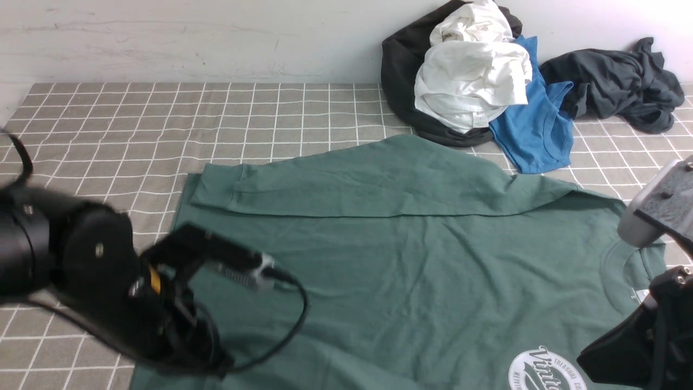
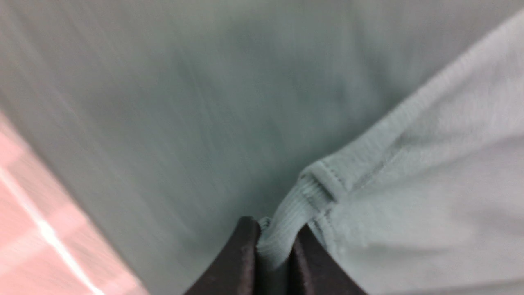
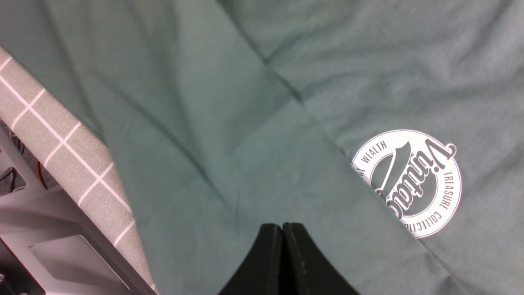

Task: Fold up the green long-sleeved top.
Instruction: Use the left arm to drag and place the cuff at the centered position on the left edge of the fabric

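Green top (image 1: 411,271) lies flat on checked cloth (image 1: 108,124), long axis left to right, neck toward our right arm. Our left gripper (image 2: 274,241), at hem end, pinches ribbed cuff (image 2: 286,221). Our right gripper (image 3: 282,229) hovers closed near logo (image 3: 407,182); it grips no fabric.

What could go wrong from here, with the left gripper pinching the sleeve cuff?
1. The left gripper pinches only the ribbed end of the cuff of the green long-sleeved top. A quick pull may slip it free.
2. The left arm's cable loops low over the fabric and might drag wrinkles into it.
3. The blue top lies right at the green top's far edge, so a fold there could catch it.
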